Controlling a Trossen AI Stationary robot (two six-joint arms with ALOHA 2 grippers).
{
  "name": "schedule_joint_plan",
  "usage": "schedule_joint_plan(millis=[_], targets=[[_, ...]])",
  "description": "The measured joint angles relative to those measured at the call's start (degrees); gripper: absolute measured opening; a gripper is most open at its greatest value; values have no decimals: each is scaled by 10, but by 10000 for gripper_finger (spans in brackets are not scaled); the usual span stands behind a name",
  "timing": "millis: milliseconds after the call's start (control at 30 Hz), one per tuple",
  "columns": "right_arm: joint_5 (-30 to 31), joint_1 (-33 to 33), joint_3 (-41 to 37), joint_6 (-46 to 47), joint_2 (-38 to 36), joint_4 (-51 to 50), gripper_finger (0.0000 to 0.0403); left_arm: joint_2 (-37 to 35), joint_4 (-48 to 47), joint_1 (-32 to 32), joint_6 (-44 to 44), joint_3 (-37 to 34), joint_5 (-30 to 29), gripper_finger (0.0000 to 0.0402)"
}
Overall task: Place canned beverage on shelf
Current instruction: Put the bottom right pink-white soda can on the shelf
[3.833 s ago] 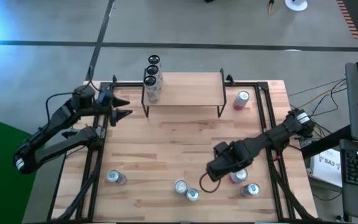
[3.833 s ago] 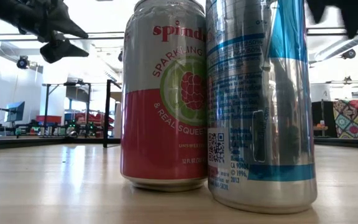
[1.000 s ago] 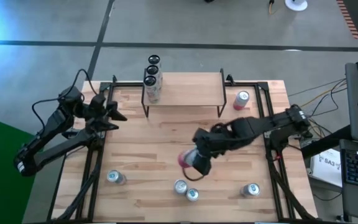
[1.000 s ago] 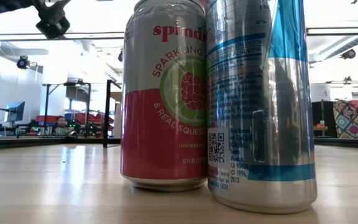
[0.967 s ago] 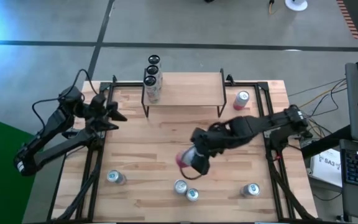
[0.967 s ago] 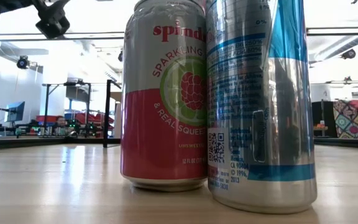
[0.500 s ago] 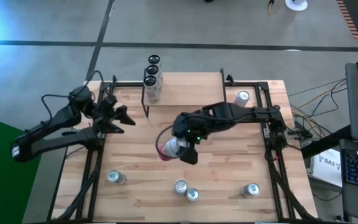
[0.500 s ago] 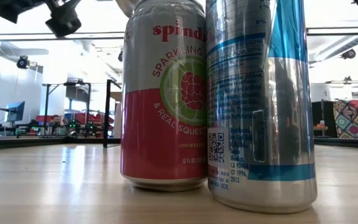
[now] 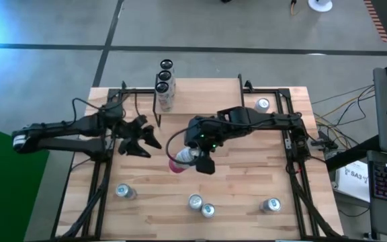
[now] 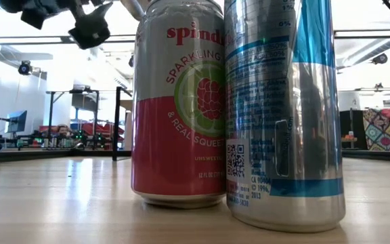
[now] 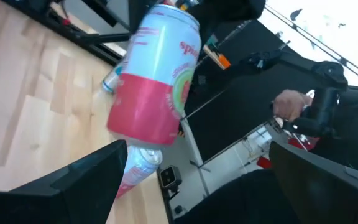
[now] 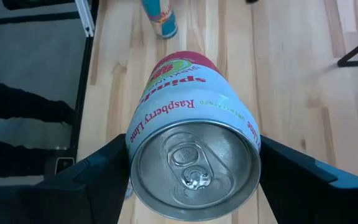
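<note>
My right claw (image 9: 195,160) clamped on pink can (image 9: 180,160), tilted, mid-desk, above surface. Left claw (image 9: 143,142) spread wide, empty, just beside can; looks like handover pending. Shelf (image 9: 198,97) at far edge holds cans (image 9: 164,83) at left end; placement remains. Shelf legs partly hidden by arm.

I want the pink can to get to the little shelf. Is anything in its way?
Nothing stands on the table between the pink can, held in the right gripper, and the shelf. The shelf's left end already holds a row of cans; the rest is bare. The left gripper, fingers open, hovers just left of the can.
</note>
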Motion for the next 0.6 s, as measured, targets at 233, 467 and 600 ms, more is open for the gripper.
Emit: schedule_joint_plan(millis=[233, 467, 600], targets=[[-17, 0, -1, -19, 2, 18, 293, 71, 117, -52, -27, 0, -14, 380], [-39, 0, -1, -30, 2, 38, 293, 129, 167, -81, -37, 0, -17, 380], [-50, 0, -1, -34, 4, 44, 293, 158, 211, -87, -38, 0, -42, 380]])
